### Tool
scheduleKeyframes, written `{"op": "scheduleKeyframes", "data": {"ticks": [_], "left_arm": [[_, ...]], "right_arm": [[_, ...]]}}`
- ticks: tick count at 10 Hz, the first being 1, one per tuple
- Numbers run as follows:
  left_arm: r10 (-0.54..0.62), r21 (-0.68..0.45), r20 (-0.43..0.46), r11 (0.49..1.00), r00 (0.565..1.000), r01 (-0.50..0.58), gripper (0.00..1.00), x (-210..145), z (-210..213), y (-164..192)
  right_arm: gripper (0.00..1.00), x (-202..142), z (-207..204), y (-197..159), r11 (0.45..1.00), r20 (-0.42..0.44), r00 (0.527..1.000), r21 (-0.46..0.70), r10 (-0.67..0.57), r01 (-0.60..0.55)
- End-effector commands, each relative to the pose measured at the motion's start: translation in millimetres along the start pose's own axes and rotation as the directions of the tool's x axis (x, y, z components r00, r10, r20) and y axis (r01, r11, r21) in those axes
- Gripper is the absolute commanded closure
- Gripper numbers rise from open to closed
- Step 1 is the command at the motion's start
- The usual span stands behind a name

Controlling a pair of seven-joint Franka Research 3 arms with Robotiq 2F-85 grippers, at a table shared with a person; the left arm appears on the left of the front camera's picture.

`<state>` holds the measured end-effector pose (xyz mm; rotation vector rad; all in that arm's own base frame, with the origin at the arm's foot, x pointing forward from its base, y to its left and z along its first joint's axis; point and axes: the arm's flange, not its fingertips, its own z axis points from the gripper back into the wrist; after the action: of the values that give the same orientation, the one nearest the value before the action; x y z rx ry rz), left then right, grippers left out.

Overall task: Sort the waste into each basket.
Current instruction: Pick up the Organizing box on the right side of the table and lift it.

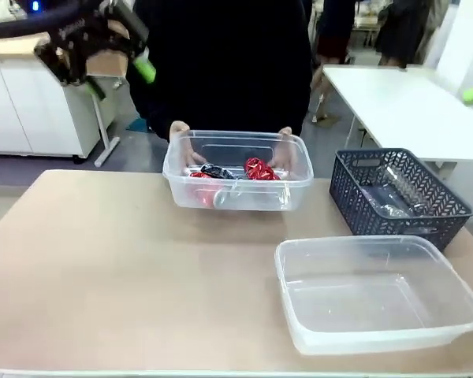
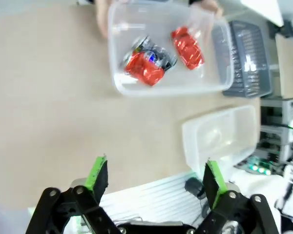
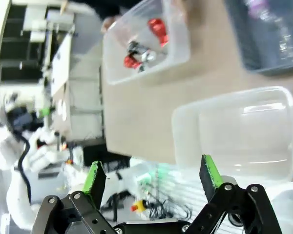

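Nearest the front camera sat an empty clear tub (image 1: 378, 295) at the table's (image 1: 118, 276) near right. A second clear tub (image 1: 236, 169) stood at the far edge, with the person's hands (image 1: 181, 142) on its far corners. It held the cans (image 1: 260, 169): two red ones and one black-and-silver one could be counted, with a pale item beside them that could not be identified. A dark grey slotted basket (image 1: 398, 193) at the far right held clear plastic bottles (image 1: 386, 206); their number could not be determined.

The left gripper (image 2: 156, 178) hung high above the table with its fingers spread wide and nothing between them. The right gripper (image 3: 149, 175) was likewise released and empty, raised above the near tub; in the front view only a green pad showed at the right edge.

Judged risks: the hands on the far tub lay close to any reach for the cans, so contact with them was possible. Crushed cans present uneven faces, so a grasp could slip. Clear tub walls are hard to see, and a descending finger could strike the rim and shift the tub.
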<state>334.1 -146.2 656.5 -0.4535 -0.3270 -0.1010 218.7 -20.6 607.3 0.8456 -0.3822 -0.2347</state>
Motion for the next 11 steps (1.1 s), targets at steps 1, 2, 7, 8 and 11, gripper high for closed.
{"op": "scheduleKeyframes", "data": {"ticks": [1, 2, 7, 8, 11], "left_arm": [[-0.015, -0.02, -0.028, 1.0, 1.0, 0.014, 0.0, 29, -22, -9], [-0.015, -0.02, -0.028, 1.0, 1.0, 0.014, 0.0, 29, -22, -9], [0.169, 0.262, -0.199, 0.958, 0.965, -0.114, 0.0, -12, -151, -160], [0.107, 0.294, -0.291, 0.956, 0.951, -0.018, 0.0, -33, -189, -200], [0.106, 0.266, -0.268, 0.963, 0.958, -0.033, 0.0, -84, -204, -202]], "right_arm": [[0.0, 13, -28, 17, 1.0, -0.089, 0.996, 0.024, 0.012, -0.01], [0.0, 13, -28, 17, 1.0, -0.089, 0.996, 0.024, 0.012, -0.01], [0.0, -31, -44, -72, 0.869, -0.222, 0.966, -0.443, 0.131, -0.22], [0.0, -46, -57, -105, 0.861, -0.21, 0.976, -0.487, 0.051, -0.15], [0.0, -64, -54, -135, 0.887, -0.09, 0.995, -0.454, 0.048, -0.084]]}}
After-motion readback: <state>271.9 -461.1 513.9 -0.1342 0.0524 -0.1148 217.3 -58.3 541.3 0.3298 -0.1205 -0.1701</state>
